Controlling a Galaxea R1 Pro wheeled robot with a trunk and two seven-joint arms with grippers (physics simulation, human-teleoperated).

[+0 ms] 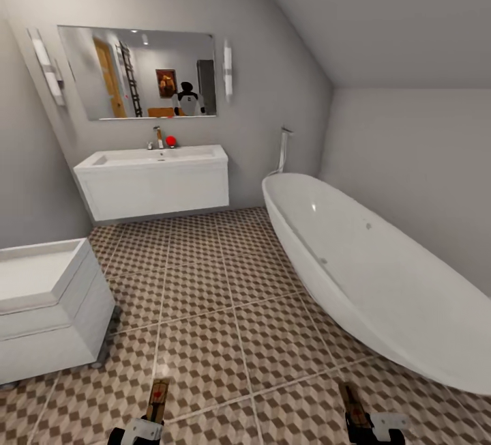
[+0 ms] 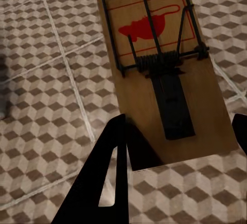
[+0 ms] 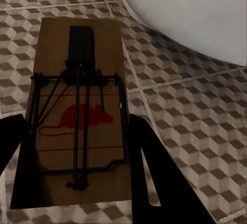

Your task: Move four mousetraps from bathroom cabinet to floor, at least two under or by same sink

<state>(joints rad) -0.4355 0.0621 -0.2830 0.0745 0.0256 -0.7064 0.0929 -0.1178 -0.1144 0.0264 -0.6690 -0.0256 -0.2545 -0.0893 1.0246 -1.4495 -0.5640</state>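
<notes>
Each of my grippers holds one tan mousetrap above the cube-patterned bathroom floor (image 1: 204, 295). My left gripper (image 1: 151, 423) is shut on a mousetrap (image 1: 159, 396) at the head view's lower edge. The left wrist view shows that trap (image 2: 154, 54) with its black spring and red mouse mark, clamped at one end between my fingers (image 2: 103, 183). My right gripper (image 1: 360, 423) is shut on a second mousetrap (image 1: 350, 397). This trap (image 3: 77, 110) lies between black fingers (image 3: 146, 157) near the tub's side. The white sink (image 1: 157, 156) sits on its vanity at the far wall. The cabinet is in view.
A long white bathtub (image 1: 368, 261) runs along the right side. The white boxy cabinet (image 1: 41, 302) stands at the left. A mirror (image 1: 140, 73) hangs over the sink, and a chrome tap (image 1: 158, 138) and a small red object (image 1: 170, 140) stand on it. Open tiles stretch ahead between cabinet and tub.
</notes>
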